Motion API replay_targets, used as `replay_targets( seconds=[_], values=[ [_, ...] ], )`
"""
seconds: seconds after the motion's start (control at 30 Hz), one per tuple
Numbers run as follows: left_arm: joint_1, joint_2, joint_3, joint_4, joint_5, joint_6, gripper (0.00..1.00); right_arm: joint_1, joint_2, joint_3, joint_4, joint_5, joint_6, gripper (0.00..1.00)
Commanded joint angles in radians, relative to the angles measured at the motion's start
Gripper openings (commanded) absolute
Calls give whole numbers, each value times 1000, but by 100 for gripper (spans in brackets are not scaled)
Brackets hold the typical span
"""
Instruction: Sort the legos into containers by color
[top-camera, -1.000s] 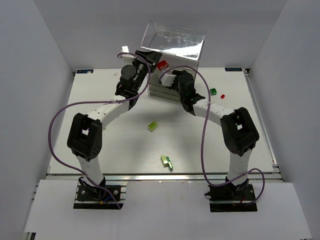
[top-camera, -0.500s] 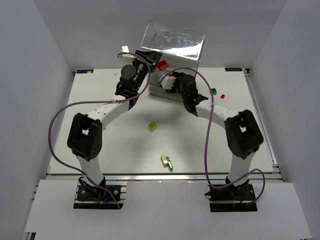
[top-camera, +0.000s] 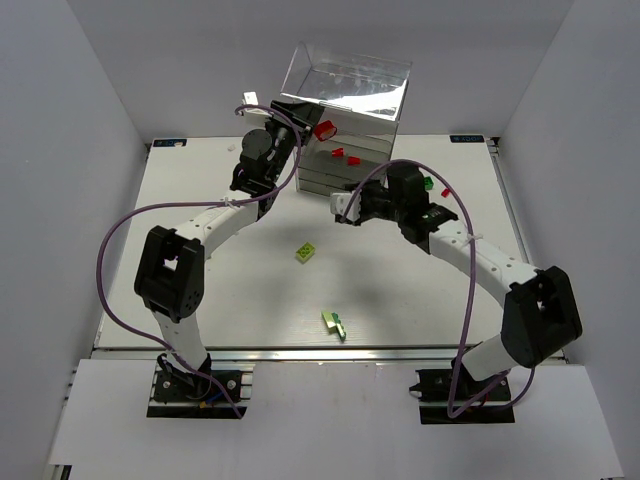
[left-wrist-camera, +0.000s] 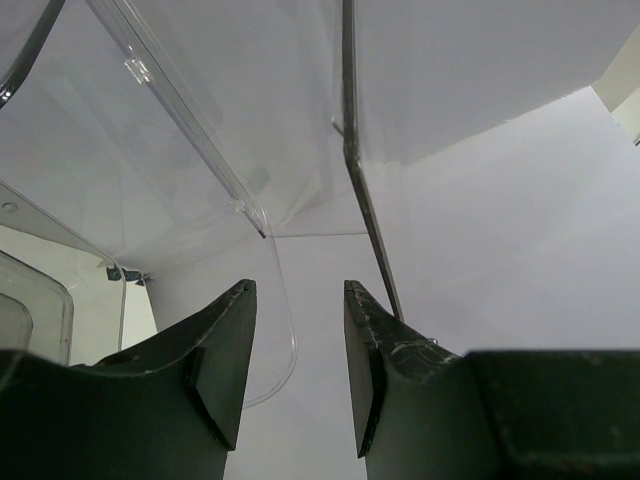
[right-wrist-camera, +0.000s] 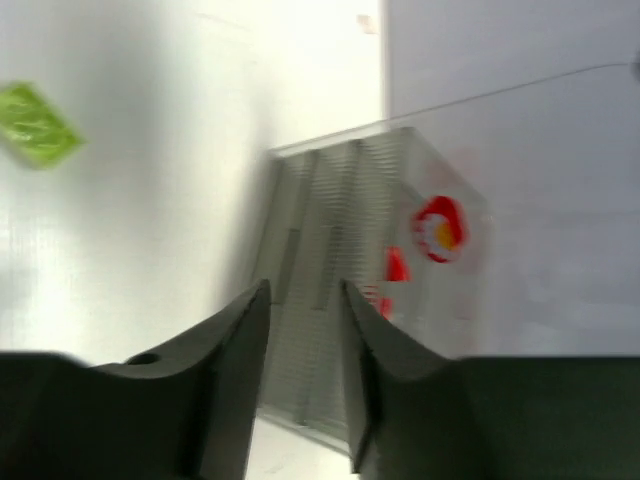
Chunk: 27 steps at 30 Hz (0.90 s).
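Observation:
The containers are a clear box (top-camera: 348, 75) over stacked clear drawers (top-camera: 360, 178) at the table's back. A rounded red piece (top-camera: 324, 129) and two small red legos (top-camera: 345, 155) lie in the drawers. My left gripper (top-camera: 288, 112) is at the box's front left corner. In the left wrist view it (left-wrist-camera: 297, 287) stands open, and a thin clear curved lip (left-wrist-camera: 288, 345) shows in the gap. My right gripper (top-camera: 343, 206) hovers in front of the drawers. In its own view it (right-wrist-camera: 305, 287) is open and empty, facing the drawers (right-wrist-camera: 330, 250) and the red pieces (right-wrist-camera: 440, 226).
Two yellow-green legos lie on the white table, one at the middle (top-camera: 306, 252), also seen as the green brick (right-wrist-camera: 36, 124), and one nearer the front (top-camera: 333, 323). A dark green lego (top-camera: 427, 183) and a tiny red one (top-camera: 446, 189) sit right of the drawers.
My right arm pulled back from the drawers, toward the front, leaving two small red legos showing in a drawer. The left arm has stayed still.

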Motion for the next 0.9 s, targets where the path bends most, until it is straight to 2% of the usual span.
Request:
replay_targets(
  seconds=[0.0,0.03,0.13,0.33,0.5,0.6,0.63,0.7,0.83,0.87],
  values=[
    [3,-25,30,18,10,0,51,-24,-35,-1,-182,-162,-33,38],
    [3,-28,26,18,10,0,51,-26,-36,2,-213,-160,16,29],
    [3,-31,19,22,9,-1,51,-69,-67,-7,-257,-140,120,19],
    [3,-28,14,33,10,-6,51,-153,-185,-114,-238,-127,266,20],
    [3,-22,16,38,12,-10,51,-270,-256,-168,-185,7,534,24],
    [3,-16,14,47,13,-17,51,-361,-239,-133,-243,18,679,18],
    [3,-16,14,48,15,-20,51,-377,-236,-130,-250,27,720,9],
    [3,-10,13,54,16,-23,51,-425,-222,-125,-250,58,805,1],
    [3,-11,10,61,16,-26,51,-509,-149,-23,-308,61,985,0],
    [3,-10,10,62,16,-26,51,-546,-106,0,-323,39,1012,5]
  ],
)
